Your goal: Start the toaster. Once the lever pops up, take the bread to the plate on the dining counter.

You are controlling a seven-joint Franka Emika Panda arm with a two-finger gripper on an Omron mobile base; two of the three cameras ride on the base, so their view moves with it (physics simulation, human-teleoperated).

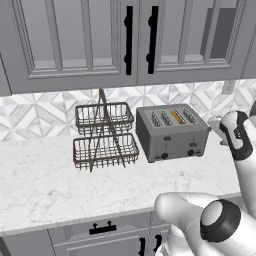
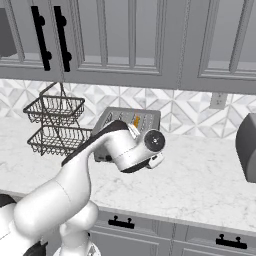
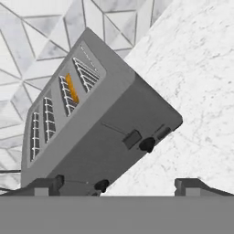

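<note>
The grey toaster [image 1: 172, 132] stands on the marble counter against the tiled wall. A tan edge of bread [image 1: 176, 117] shows in one of its top slots. The lever [image 3: 132, 138] is a small dark tab on the front face, above a round black knob [image 3: 147, 145]. In the hand view the toaster [image 3: 96, 132] appears tilted and a short way ahead. My gripper [image 3: 119, 186] is open, its fingertips [image 3: 45, 185] wide apart and holding nothing. My wrist [image 1: 235, 135] hangs just right of the toaster. The plate and the dining counter are out of view.
A two-tier wire basket rack [image 1: 104, 135] stands left of the toaster. Grey upper cabinets [image 1: 75, 40] hang above. A dark grey appliance [image 2: 247, 147] sits at the right edge, under a wall outlet [image 2: 217, 100]. Bare counter [image 1: 50, 180] lies in front.
</note>
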